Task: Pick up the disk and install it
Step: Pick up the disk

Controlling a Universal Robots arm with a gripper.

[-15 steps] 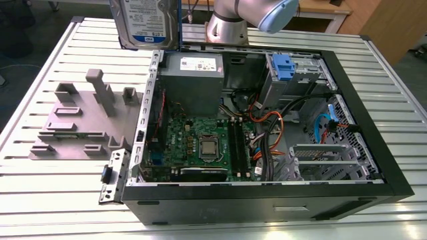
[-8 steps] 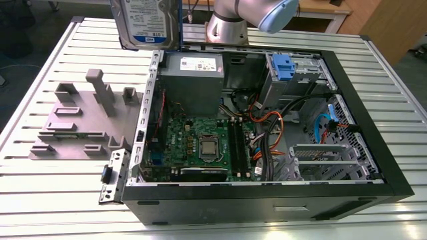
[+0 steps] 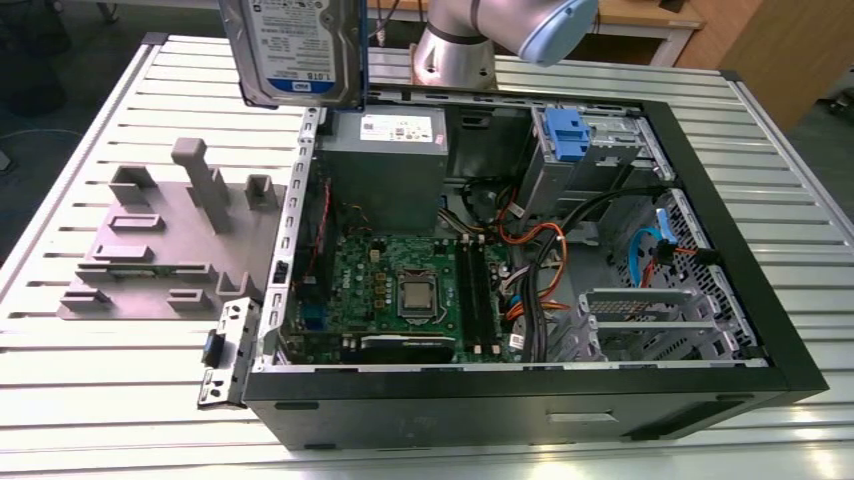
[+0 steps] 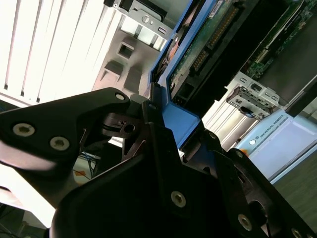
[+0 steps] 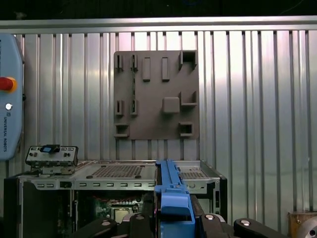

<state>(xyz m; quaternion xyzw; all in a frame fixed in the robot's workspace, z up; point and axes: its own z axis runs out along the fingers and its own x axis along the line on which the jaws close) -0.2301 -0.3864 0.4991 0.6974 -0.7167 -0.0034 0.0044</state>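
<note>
Silver and blue-framed, the disk point(image 3: 296, 50) is hanging with its long axis vertical while we are clamping our fingers point(image 4: 156, 134) on its edge.

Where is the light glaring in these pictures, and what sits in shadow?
Glare whitens the table at the exterior view's left. In the second wrist view the table slats are blown out white, while the gripper, shut on the disk, is almost black. The first wrist view has even light, with soft shadows in the pockets of the grey tray.
</note>
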